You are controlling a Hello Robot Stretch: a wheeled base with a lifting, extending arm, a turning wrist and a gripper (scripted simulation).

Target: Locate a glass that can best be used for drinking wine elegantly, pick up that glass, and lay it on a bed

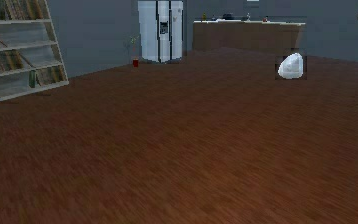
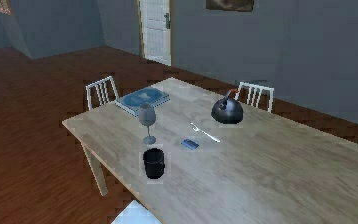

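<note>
A stemmed wine glass (image 2: 149,121) stands upright on a light wooden table (image 2: 277,170) in the arm side view, near the table's left end. Just in front of it stands a dark cup (image 2: 153,163). Behind the glass lies a blue book (image 2: 142,99). To its right are a thin pale utensil (image 2: 205,131) and a small blue flat thing (image 2: 191,145). A dark round kettle-like pot (image 2: 228,110) sits farther right.
Two white chairs (image 2: 102,92) (image 2: 255,95) stand at the table's far side, with a white door (image 2: 155,30) beyond. In the forward view, open wooden floor (image 1: 177,140) leads to a bookshelf (image 1: 22,45), a white fridge (image 1: 161,30), a counter (image 1: 247,35) and a white rounded object (image 1: 292,66).
</note>
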